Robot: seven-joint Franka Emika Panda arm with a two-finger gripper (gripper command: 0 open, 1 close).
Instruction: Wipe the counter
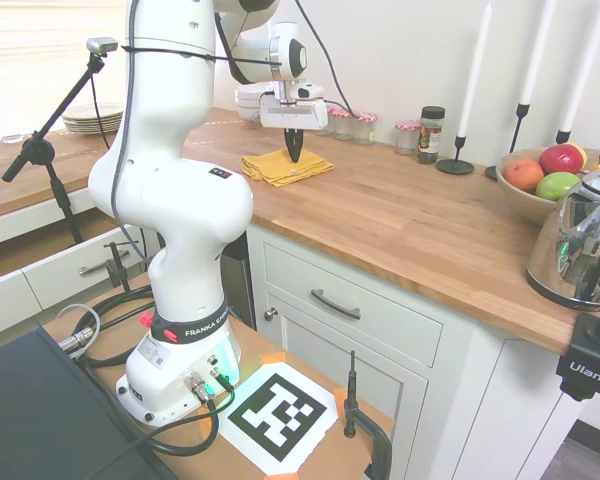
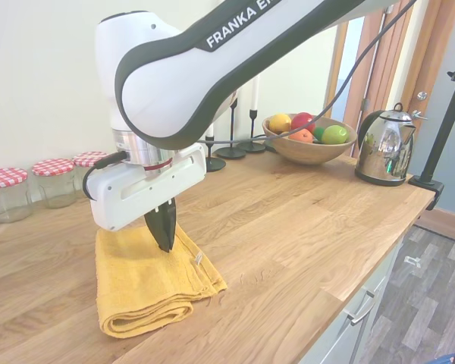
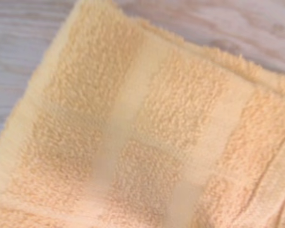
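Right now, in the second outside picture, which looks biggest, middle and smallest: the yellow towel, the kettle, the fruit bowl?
1. Yellow towel, though it lies nearest the camera.
2. Fruit bowl and kettle look about alike: the bowl wider, the kettle taller, so no ranking.

I stand in a home kitchen. A wooden counter point(image 1: 400, 215) tops white cabinets point(image 1: 350, 330), bearing a kettle point(image 1: 580, 240), a fruit bowl point(image 2: 307, 144) and jars point(image 2: 30, 186) at its back edge.

counter point(image 2: 303, 220): smooth matt wood | towel point(image 2: 144, 284): fuzzy terry cloth | kettle point(image 2: 385, 144): glossy metal
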